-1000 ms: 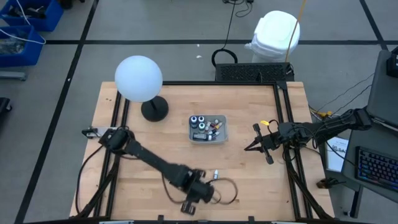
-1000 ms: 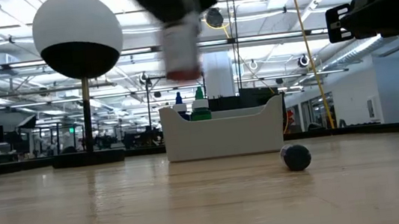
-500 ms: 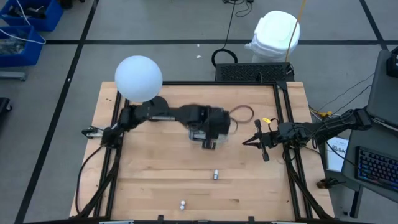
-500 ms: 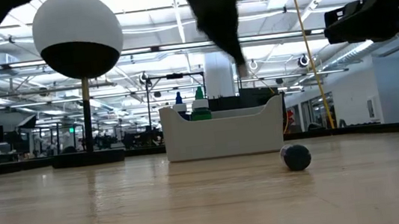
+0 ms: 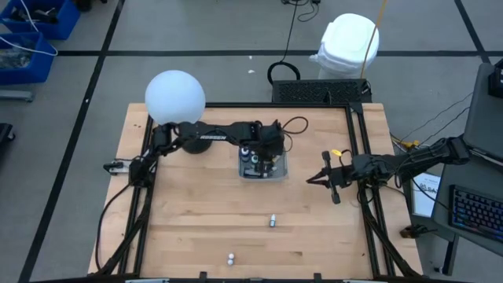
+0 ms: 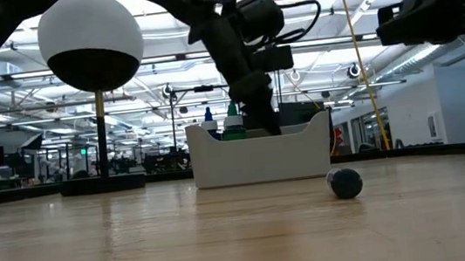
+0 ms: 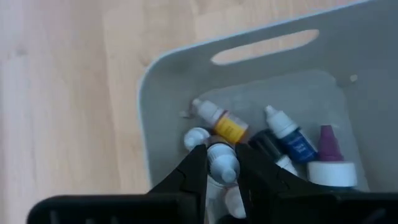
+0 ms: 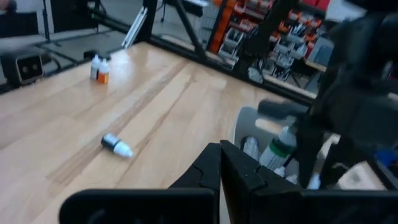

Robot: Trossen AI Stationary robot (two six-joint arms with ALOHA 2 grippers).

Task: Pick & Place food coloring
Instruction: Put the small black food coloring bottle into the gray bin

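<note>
The food coloring bottles lie in a grey tray (image 5: pixel 281 163): a yellow one (image 7: pixel 227 127), a blue one (image 7: pixel 292 138) and a purple-tipped one (image 7: pixel 327 138) show inside it. My left gripper (image 7: pixel 221 152) hangs over the tray (image 7: pixel 155 99), fingers pointing down into it (image 6: pixel 261 114), shut on one small white-capped bottle (image 7: pixel 222 165). One dark bottle (image 5: pixel 272 221) lies on its side on the table (image 6: pixel 345 183). Another (image 5: pixel 230 257) stands near the near edge. My right gripper (image 5: pixel 314 180) waits shut, right of the tray. My left gripper pinches a small bottle by its white-capped end (image 7: pixel 222 169) between the two fingers, coming from above and pointing down. The bottle is lifted just over the others in the tray. Its body is hidden behind the fingers.
A lamp with a white globe (image 5: pixel 174 98) stands on a dark base left of the tray, at the far side. Two small bottles (image 8: pixel 98 68) stand together near the table's near edge. Bare wood lies between the tray and the lying bottle.
My left gripper has swung from the table's near edge up and toward the far edge, then come down over the tray, its fingers dipping inside it. A standing bottle near the near edge, covered by the arm before, now shows.
</note>
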